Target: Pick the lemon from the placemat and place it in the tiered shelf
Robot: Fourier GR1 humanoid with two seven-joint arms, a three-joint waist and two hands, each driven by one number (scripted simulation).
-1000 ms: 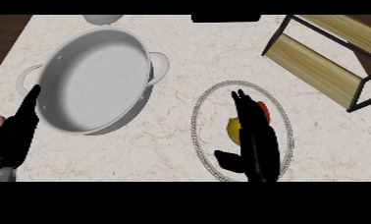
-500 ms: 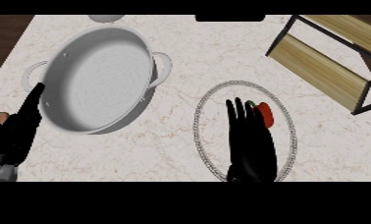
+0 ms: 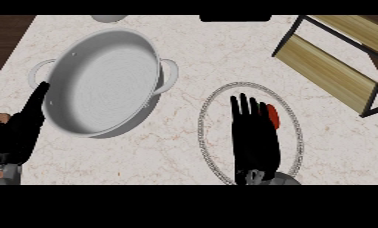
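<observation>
My right hand (image 3: 255,139) lies flat over the round placemat (image 3: 210,137), fingers straight and pointing away from me, open. The lemon does not show; the hand covers the spot where it lay. A small red thing (image 3: 272,116) peeks out at the hand's right side on the mat. The tiered shelf (image 3: 325,67), wooden boards in a black frame, stands at the upper right, apart from the hand. At the lower left edge my left hand (image 3: 26,128) rests open, fingers up, beside the pan.
A big grey two-handled pan (image 3: 103,89) takes up the counter's left half, its right handle near the placemat's rim. A grey round object (image 3: 109,18) and a black object (image 3: 235,18) sit at the far edge.
My right hand has turned flat over the placemat, and it now hides the yellow lemon that showed beside it earlier. The left hand has stayed put.
</observation>
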